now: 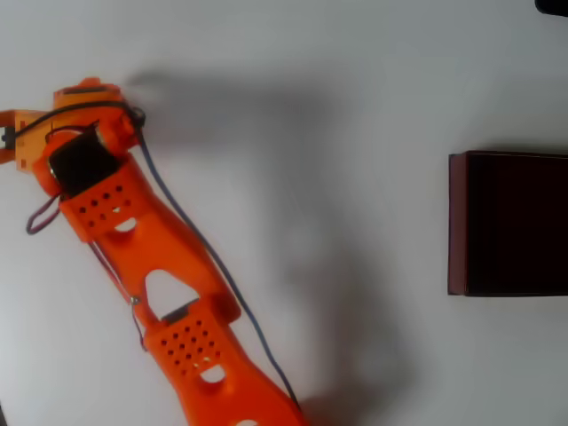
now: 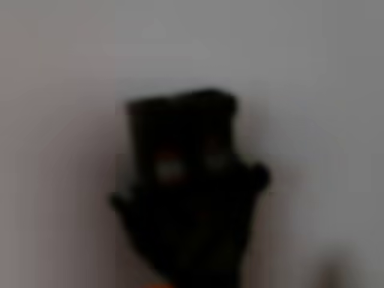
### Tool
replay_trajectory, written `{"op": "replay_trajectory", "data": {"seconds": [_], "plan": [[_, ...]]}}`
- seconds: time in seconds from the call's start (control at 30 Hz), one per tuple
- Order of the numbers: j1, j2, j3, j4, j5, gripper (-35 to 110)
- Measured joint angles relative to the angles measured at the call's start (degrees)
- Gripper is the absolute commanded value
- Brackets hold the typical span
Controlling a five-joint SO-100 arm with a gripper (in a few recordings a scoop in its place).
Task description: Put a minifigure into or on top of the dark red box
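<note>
The dark red box [image 1: 457, 222] sits at the right edge of the overhead view, maroon walls around an almost black inside, partly cut off by the frame. My orange arm [image 1: 133, 222] runs from the upper left down to the bottom edge, far left of the box. In the wrist view a large, blurred dark shape, the minifigure [image 2: 186, 192], stands very close to the camera against the white table, with two pale spots on it. A thin sliver of orange [image 2: 157, 285] touches its lower end at the bottom edge. The blur hides whether the fingers hold it.
The white table [image 1: 355, 106] lies bare between the arm and the box, crossed by the arm's soft shadow. A small dark object [image 1: 555, 5] pokes in at the top right corner. Thin cables [image 1: 182, 213] run along the arm.
</note>
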Motion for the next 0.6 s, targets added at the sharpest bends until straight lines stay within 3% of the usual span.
{"op": "replay_trajectory", "data": {"seconds": [0.6], "plan": [[1.0,-2.9,0.9,-0.4,2.0,19]]}}
